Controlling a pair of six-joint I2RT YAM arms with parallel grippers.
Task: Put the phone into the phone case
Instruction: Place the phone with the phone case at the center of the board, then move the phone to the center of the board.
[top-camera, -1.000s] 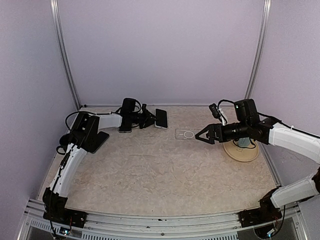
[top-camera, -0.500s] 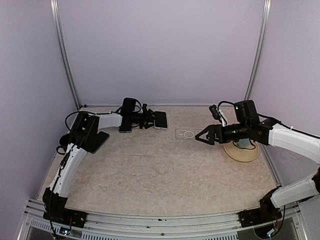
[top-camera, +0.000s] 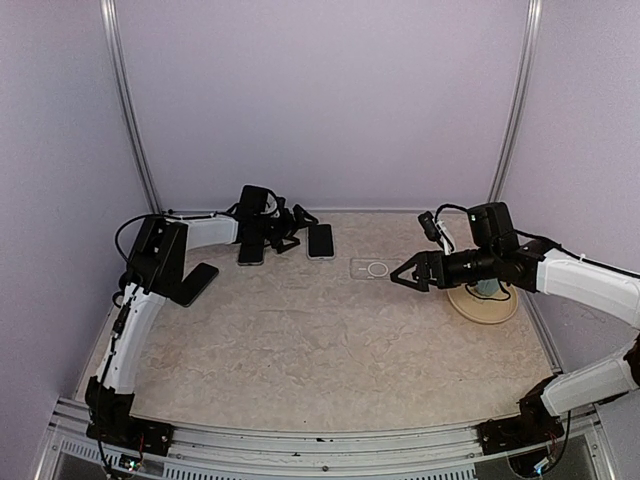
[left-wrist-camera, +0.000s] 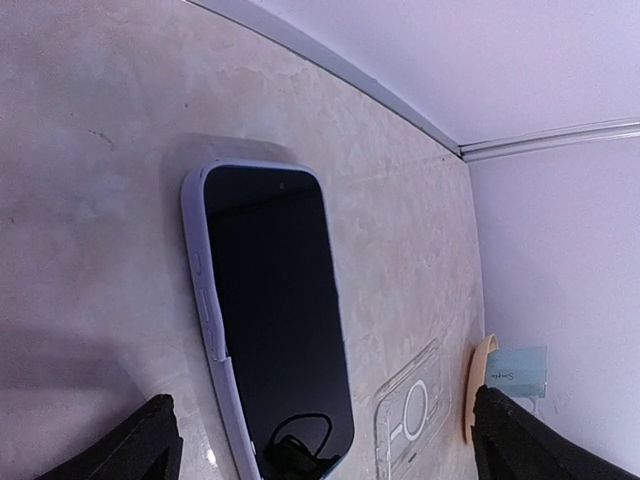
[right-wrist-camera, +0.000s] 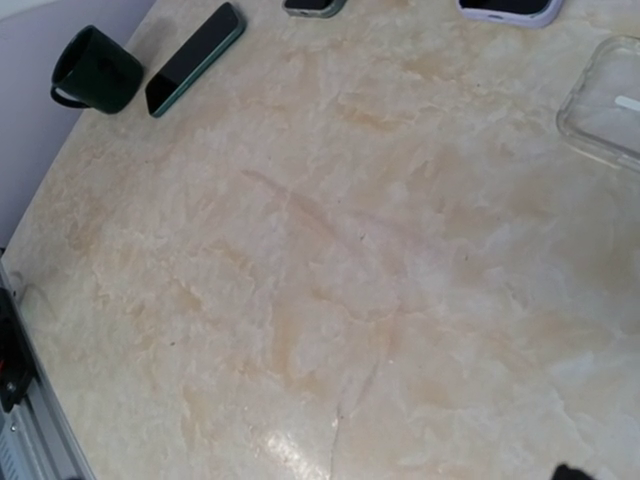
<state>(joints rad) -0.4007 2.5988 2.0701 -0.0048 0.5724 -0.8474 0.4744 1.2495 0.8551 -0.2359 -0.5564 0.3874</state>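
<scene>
Left of the phone case (top-camera: 376, 268), the phone (top-camera: 321, 240) is now laid flat on the table (top-camera: 300, 340), let go by the left gripper (top-camera: 297, 228), whose jaws are spread and drawn back. Right of the case, the right gripper (top-camera: 396, 276) is unchanged, jaws spread.

Top external: high over the near edge of the table (top-camera: 300, 340), facing forward and down, takes in the whole surface up to the back wall (top-camera: 320, 100). Left wrist: very low and close, skimming toward the right wall (left-wrist-camera: 560, 280); the phone (left-wrist-camera: 270, 310) fills it. Right wrist: raised, angled down, facing leftward across the table. All three share the clear case (right-wrist-camera: 612, 100).
</scene>
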